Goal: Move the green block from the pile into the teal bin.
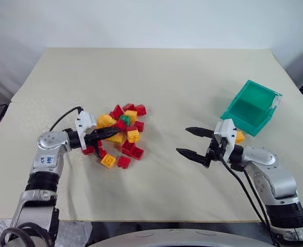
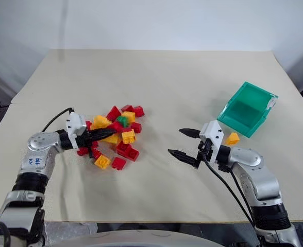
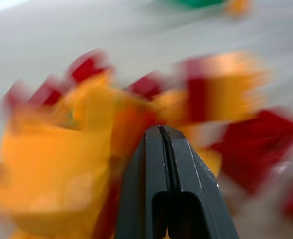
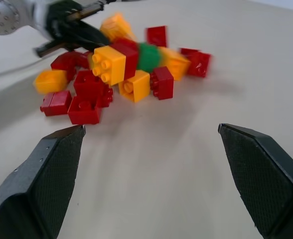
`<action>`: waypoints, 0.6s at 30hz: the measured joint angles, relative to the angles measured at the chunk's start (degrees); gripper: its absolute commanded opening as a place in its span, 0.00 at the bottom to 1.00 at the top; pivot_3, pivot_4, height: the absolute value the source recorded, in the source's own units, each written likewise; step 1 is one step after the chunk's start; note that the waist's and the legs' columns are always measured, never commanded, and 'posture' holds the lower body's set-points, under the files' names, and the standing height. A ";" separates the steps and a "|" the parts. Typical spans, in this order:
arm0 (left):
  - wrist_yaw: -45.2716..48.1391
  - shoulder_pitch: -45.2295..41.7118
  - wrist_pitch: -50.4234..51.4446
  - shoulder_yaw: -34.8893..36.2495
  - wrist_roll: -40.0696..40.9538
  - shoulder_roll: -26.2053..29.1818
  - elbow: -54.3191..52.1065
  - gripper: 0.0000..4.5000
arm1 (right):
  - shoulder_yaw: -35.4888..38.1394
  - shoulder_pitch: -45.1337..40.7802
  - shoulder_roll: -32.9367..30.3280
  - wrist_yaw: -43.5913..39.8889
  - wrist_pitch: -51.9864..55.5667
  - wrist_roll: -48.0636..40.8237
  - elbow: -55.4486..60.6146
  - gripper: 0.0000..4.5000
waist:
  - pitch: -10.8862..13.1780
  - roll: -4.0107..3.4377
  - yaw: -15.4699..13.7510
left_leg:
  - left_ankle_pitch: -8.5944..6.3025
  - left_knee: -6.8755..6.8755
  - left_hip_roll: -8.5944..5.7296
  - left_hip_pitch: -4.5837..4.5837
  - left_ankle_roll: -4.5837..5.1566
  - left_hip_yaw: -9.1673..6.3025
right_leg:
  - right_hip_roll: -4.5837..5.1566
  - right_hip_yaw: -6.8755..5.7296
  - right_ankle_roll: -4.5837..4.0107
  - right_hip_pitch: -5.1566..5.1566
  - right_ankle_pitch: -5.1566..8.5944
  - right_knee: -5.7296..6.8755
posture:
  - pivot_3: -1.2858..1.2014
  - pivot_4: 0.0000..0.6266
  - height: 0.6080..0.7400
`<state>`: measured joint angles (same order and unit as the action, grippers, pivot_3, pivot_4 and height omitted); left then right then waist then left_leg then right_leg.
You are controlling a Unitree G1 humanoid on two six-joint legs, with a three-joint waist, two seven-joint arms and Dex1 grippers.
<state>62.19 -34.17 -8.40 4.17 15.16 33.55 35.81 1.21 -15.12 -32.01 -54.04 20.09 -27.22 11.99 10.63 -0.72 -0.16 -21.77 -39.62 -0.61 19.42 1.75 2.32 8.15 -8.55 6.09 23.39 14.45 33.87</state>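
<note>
On a beige table (image 1: 167, 77), the left gripper (image 1: 112, 132), fingers pressed together and holding nothing, pokes into the pile (image 1: 121, 136) of red and yellow bricks. The green block (image 1: 124, 119) sits among them. The right gripper (image 1: 190, 142) hangs wide open and empty, near the teal bin (image 1: 250, 108).

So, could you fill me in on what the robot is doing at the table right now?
It is sorting bricks. The left gripper, fingers shut, is pushed into the pile of red and yellow bricks, and the green block sits near the pile's top, not gripped. The right gripper hangs open above bare table between the pile and the teal bin, holding nothing. A lone yellow brick lies beside the bin.
</note>
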 measured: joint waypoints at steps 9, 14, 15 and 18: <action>-5.48 -0.30 3.84 4.31 1.71 -0.18 -0.16 0.00 | 0.01 0.91 0.12 1.12 -0.07 0.09 -0.08 1.00 | 0.02 0.05 0.10 | -0.01 -0.15 0.04 0.11 0.00 -0.05 | 0.00 -0.01 0.04 0.02 -0.02 0.01 | 0.52 0.24 1.00; -9.93 2.98 16.00 8.26 4.55 3.74 -9.55 0.04 | 0.03 0.70 0.82 1.18 -0.48 0.16 -1.09 1.00 | 0.04 0.10 0.29 | -0.03 -0.19 0.06 0.13 -0.01 -0.08 | -0.01 -0.01 0.04 0.02 -0.03 0.02 | 0.52 0.24 1.00; -9.98 3.95 19.18 8.37 5.19 4.91 -12.04 0.09 | 0.05 0.65 0.82 1.12 -0.55 0.19 -1.36 1.00 | 0.05 0.09 0.28 | -0.03 -0.19 0.06 0.14 -0.01 -0.08 | -0.01 0.01 0.04 0.02 -0.03 0.02 | 0.52 0.24 1.00; -9.61 7.80 27.88 8.41 7.10 8.29 -20.80 0.27 | 0.07 -0.24 0.83 0.95 -0.74 0.19 -1.80 1.00 | 0.08 0.10 0.27 | -0.05 -0.21 0.08 0.15 -0.02 -0.09 | -0.01 0.05 0.04 0.04 -0.03 0.01 | 0.52 0.24 1.00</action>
<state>52.58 -26.37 19.48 12.58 22.26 41.84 15.00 1.28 -15.35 -31.17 -53.09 19.35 -27.04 10.19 10.71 -0.62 0.11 -21.82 -39.83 -0.53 19.57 1.73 2.23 8.14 -8.50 6.13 23.43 14.43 33.89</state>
